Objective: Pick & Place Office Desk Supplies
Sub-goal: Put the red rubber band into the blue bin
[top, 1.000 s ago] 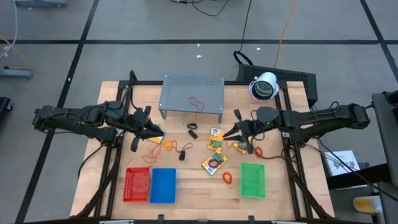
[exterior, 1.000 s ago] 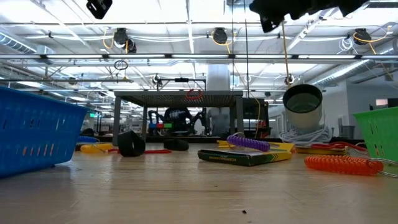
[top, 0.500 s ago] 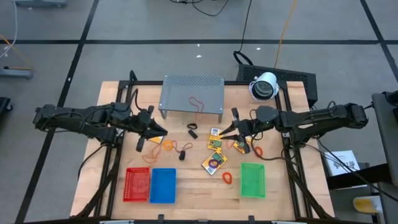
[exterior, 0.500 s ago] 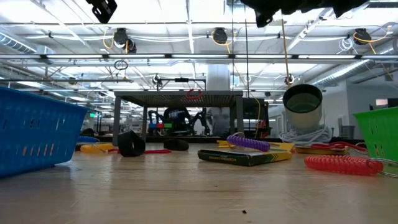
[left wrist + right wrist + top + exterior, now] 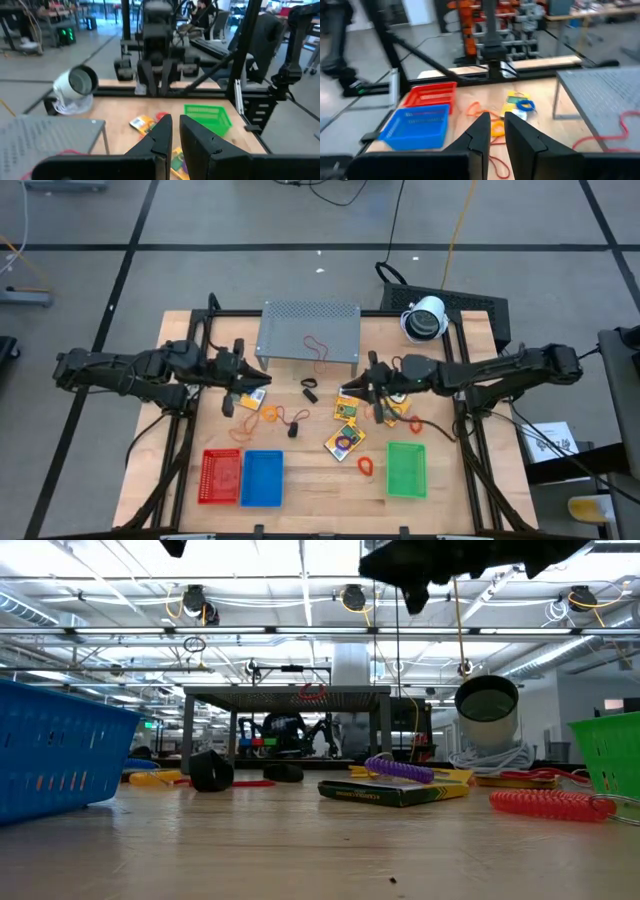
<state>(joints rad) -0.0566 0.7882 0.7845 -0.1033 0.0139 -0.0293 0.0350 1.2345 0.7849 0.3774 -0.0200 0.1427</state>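
The left hand is held above the counter's left half, beside a yellow packet, and the right hand is held above the middle, over the cluster of yellow-orange packets; in both wrist views the fingers are drawn almost together, only a slit is left, and nothing is seen clamped between them. The left hand is well clear of its packet. The supplies are spread loosely across the counter's centre: a black clip, a third packet, and an orange loop near the green basket. A red rubber band is draped over the grey shelf at the back. The red basket and blue basket are set along the front edge, probably so that drops can be made without crossing the clutter. Open room is left between the hands, though the shelf's front edge lies close behind both.
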